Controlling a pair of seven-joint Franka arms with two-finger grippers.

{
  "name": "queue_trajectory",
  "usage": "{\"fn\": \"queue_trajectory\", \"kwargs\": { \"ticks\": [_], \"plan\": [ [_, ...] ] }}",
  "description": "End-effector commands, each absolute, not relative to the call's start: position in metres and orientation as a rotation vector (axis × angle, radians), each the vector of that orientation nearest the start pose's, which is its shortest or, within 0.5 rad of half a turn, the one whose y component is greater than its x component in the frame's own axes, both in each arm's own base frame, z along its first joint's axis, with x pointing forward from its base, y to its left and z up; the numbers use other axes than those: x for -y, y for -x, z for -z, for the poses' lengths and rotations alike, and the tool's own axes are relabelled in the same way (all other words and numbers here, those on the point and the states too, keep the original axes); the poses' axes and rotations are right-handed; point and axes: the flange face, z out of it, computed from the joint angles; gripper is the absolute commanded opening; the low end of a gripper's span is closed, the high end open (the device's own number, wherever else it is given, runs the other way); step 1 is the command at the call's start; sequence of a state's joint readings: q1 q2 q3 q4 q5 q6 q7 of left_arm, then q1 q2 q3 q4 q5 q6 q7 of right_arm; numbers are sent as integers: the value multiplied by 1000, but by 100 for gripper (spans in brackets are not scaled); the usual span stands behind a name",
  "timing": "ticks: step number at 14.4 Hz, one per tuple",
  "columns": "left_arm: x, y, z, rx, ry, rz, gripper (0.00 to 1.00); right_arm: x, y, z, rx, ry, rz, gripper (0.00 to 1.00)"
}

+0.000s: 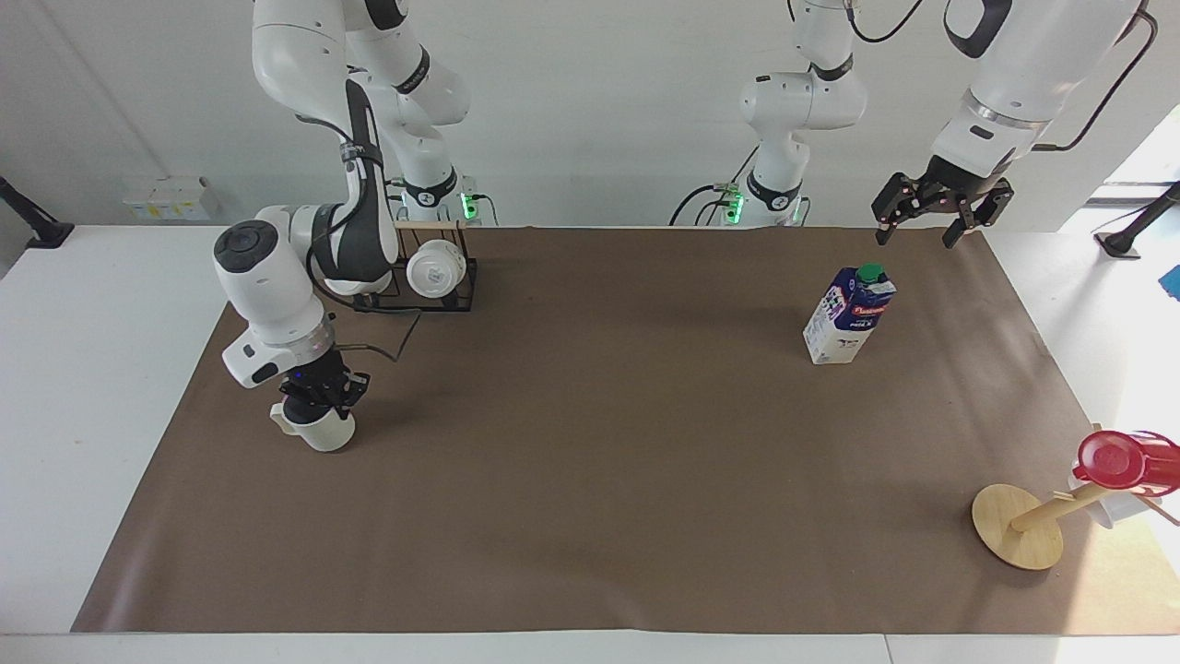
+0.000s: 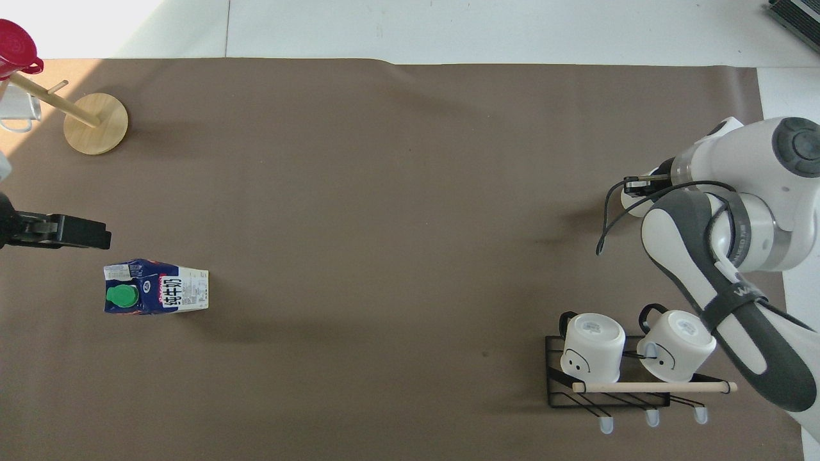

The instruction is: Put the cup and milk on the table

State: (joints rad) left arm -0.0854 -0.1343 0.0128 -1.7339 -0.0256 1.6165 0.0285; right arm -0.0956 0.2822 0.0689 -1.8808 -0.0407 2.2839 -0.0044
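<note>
The cream-white cup (image 1: 318,432) stands low on the brown mat of the table (image 1: 590,480), toward the right arm's end. My right gripper (image 1: 320,395) reaches down into it and is shut on its rim. In the overhead view the right arm hides most of the cup (image 2: 633,205) and the right gripper (image 2: 640,187). The milk (image 1: 848,318) stands upright on the mat toward the left arm's end and also shows in the overhead view (image 2: 157,294). My left gripper (image 1: 931,217) hangs open and empty in the air beside the milk, over the mat's edge (image 2: 64,230).
A black wire rack (image 1: 415,297) with two white mugs stands near the right arm's base (image 2: 615,378). A wooden mug stand (image 1: 1019,526) carrying a red cup (image 1: 1120,461) is at the mat's corner farthest from the robots, at the left arm's end (image 2: 96,121).
</note>
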Motion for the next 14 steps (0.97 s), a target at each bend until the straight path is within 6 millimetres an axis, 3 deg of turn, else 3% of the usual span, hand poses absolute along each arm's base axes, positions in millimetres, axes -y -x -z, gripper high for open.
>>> {"fn": "queue_trajectory", "kwargs": {
  "ticks": [1,3,6,14],
  "plan": [
    [38,-510,-630,-143,3174,21,100,-16,-637,-390,93,3151,220,0],
    [38,-510,-630,-150,3173,21,100,-51,-637,-394,78,3141,235,0],
    [38,-510,-630,-150,3173,21,100,-81,-639,-400,96,3130,263,0],
    [35,-502,-625,-145,3172,4,100,-232,-601,-411,-120,3095,216,0]
  ]
}}
